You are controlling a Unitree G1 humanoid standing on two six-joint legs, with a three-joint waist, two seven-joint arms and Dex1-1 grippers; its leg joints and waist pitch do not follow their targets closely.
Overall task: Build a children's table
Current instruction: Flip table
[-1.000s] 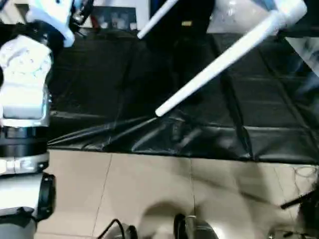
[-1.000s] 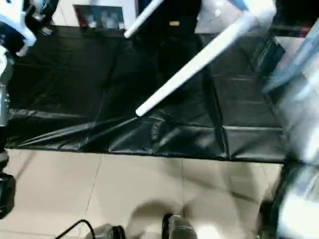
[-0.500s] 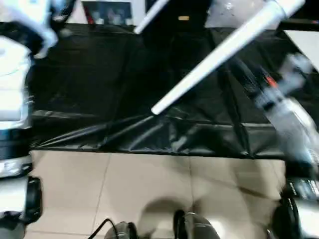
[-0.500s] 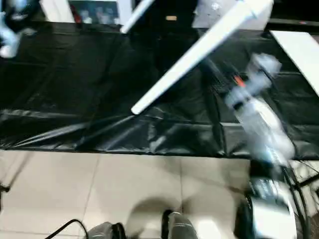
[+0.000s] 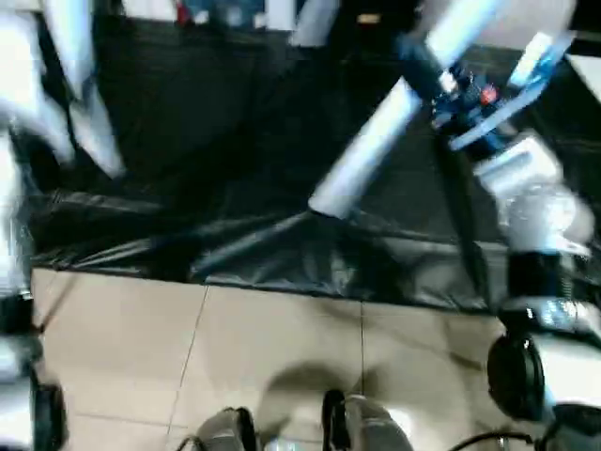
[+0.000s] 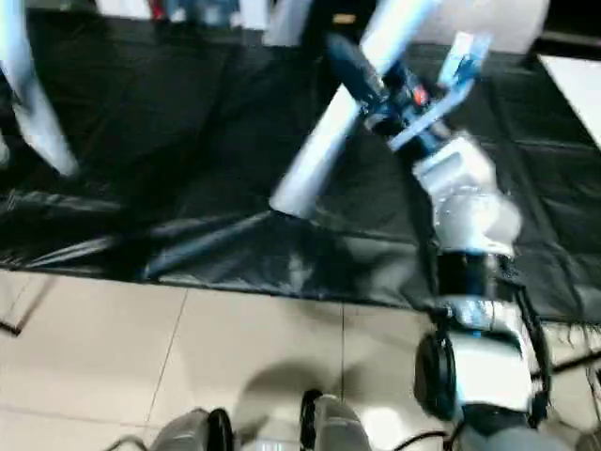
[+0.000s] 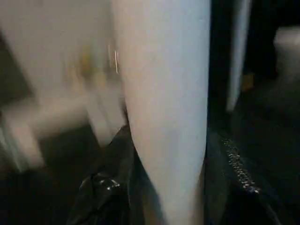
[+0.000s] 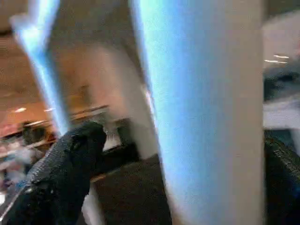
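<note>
A long white table leg (image 5: 376, 141) slants over the black sheet, its free tip (image 5: 329, 202) near the sheet's front edge. My right gripper (image 6: 385, 89) stands open around its upper part; the right wrist view shows that leg (image 8: 206, 112) between wide-apart black fingers (image 8: 65, 164), not pinched. A second white leg (image 5: 89, 113) hangs at the left. In the left wrist view this leg (image 7: 164, 108) sits between the fingers (image 7: 108, 187) of my left gripper (image 7: 168, 159), which is shut on it. A third white leg (image 5: 315, 19) shows at the back.
The black sheet (image 5: 216, 122) covers the work surface, wrinkled along its front edge (image 5: 282, 272). Beige tiled floor (image 5: 282, 348) lies in front of it. A white slab edge (image 6: 573, 80) shows at the far right. My feet (image 6: 319, 423) are at the bottom.
My right arm has swung up from the right and set its open gripper around the slanting leg. The left arm's leg has swung into view at the left. The camera has shifted.
</note>
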